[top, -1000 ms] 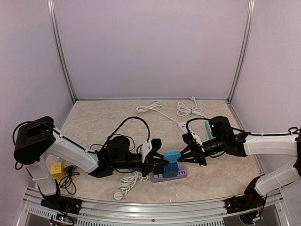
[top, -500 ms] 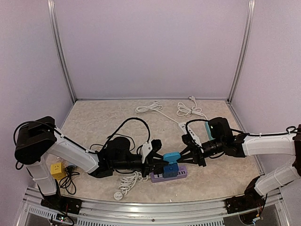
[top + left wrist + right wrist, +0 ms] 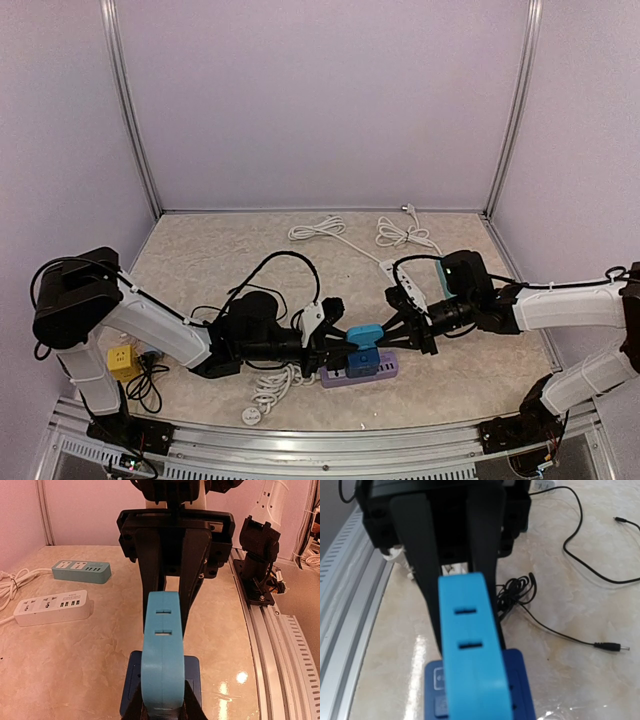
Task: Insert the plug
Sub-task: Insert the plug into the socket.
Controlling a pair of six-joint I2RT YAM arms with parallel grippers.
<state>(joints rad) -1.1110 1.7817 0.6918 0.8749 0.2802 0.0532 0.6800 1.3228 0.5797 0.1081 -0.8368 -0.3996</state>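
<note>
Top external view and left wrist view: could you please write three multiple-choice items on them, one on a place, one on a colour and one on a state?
1. Where does the yellow socket cube lie?
A. Against the back wall
B. At the near left, beside the left arm
C. Under the right arm

2. What colour is the extension strip under the dark-blue block?
A. Lilac
B. Orange
C. Black

3. In the left wrist view, the white power strip is
A. carrying two plugs
B. flipped face down
C. face up with nothing plugged in

Answers:
1 B: the cube sits close by that arm at the near left edge.
2 A: pale purple shows on both sides of the block.
3 C: its sockets face up and are bare.
</note>
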